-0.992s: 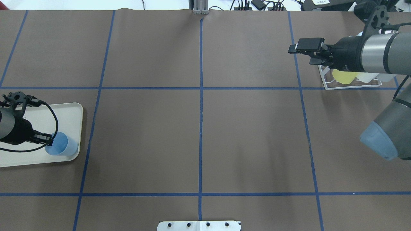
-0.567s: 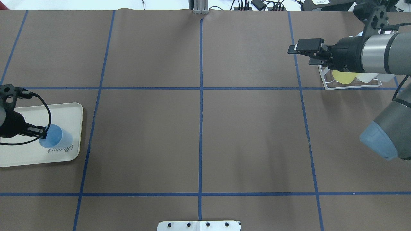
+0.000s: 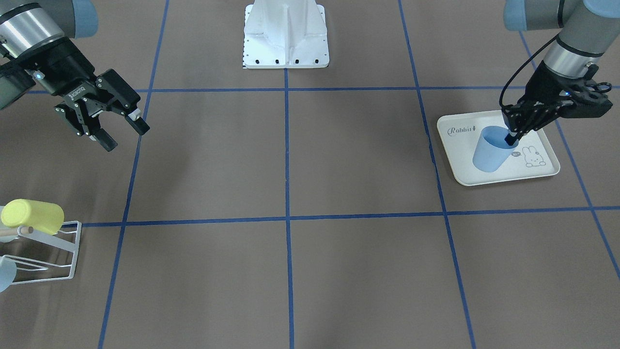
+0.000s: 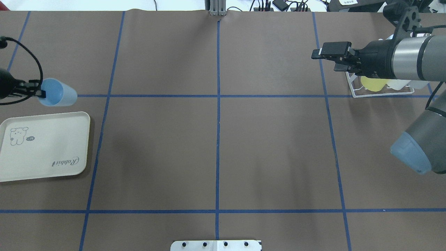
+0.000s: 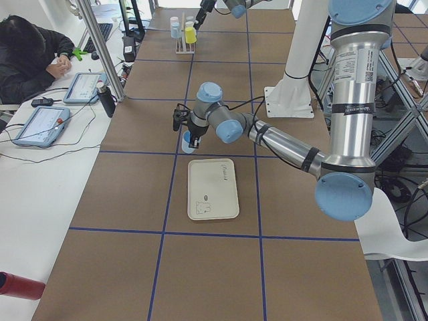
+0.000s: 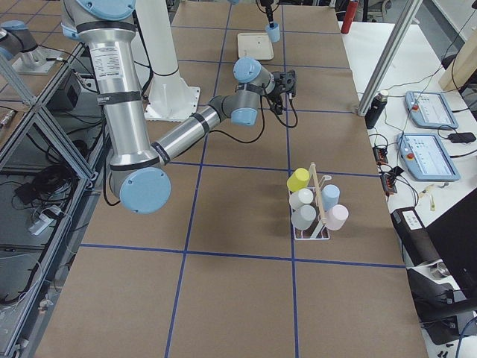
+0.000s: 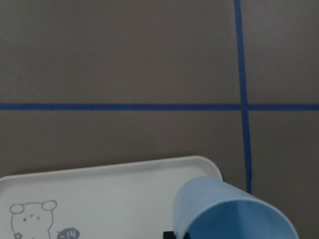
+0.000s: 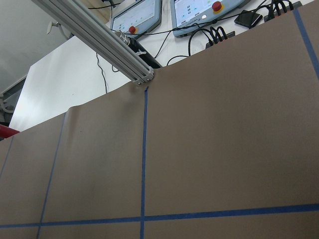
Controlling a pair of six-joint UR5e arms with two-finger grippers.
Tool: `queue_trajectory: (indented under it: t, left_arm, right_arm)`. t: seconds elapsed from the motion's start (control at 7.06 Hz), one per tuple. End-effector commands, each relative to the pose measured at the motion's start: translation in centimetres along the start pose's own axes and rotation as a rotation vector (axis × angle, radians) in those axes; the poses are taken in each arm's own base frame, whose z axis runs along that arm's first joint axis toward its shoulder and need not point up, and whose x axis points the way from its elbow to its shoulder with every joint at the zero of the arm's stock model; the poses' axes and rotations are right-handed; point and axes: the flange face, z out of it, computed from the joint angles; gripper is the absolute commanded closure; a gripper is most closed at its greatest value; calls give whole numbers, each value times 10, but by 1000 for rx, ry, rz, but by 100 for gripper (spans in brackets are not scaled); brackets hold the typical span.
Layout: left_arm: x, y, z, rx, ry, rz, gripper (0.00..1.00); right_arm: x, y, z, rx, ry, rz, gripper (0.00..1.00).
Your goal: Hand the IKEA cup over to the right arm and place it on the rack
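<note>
The light-blue tapered plastic cup (image 3: 488, 156) hangs mouth upward in the air over the left end of the worktop, beside the cream rounded-corner tray (image 4: 45, 146) and not touching it. The slim, long-fingered left gripper (image 3: 511, 139) is clamped on the cup's wall at the rim, and one black finger shows inside the mouth. The smooth, matt tray bears a line-drawn rabbit and the script "Rabbit". It lies flat near the left edge with nothing on it.

The worktop (image 4: 271, 146) is covered in brown paper, creased along its far edge and divided into large squares by blue tape. The white robot base plate (image 3: 286, 34) sits at the middle of the robot's edge.

The bulky black right gripper (image 3: 126, 136) hovers above the right end with its fingers spread wide and nothing between them. Below it, in the corner of the right end and the operators' edge, stands the white wire rack (image 4: 381, 93) with a pale wooden rod. It carries a yellow cup (image 6: 298, 179) and other pale ones.

Past the operators' edge runs a white desk (image 5: 40, 194) with tablets, where a person in dark clothes (image 5: 30, 60) sits.
</note>
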Motion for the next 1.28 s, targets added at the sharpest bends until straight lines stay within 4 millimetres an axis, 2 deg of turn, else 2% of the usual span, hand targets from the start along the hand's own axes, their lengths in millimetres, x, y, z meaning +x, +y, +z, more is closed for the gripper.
queue_trajectory:
  t: [0.0, 0.14, 0.28, 0.57, 0.71, 0.85, 0.99, 1.13]
  left_arm:
    - [78, -29, -17, 58, 132, -234, 100]
    - [104, -27, -14, 78, 202, -313, 100]
    - [132, -21, -2, 90, 301, -405, 100]
    - [185, 1, 17, 105, 508, -568, 100]
    - [192, 5, 17, 69, 608, -629, 100]
    - [185, 7, 24, 17, 743, -691, 100]
    - [169, 6, 36, -11, 865, -738, 100]
    - [157, 9, 53, -5, 961, -782, 100]
  right_arm:
    - [-1, 0, -1, 3, -10, 8, 0]
    - [-2, 0, -1, 4, -15, 20, 0]
    - [-9, -2, 0, 7, -27, 28, 0]
    - [-33, -8, 6, 13, -65, 105, 0]
    - [-56, -14, 15, 19, -117, 154, 0]
    - [-67, -20, 25, 33, -197, 220, 0]
    - [-63, -17, 37, 74, -292, 273, 0]
    - [-64, -6, 49, 103, -368, 320, 0]
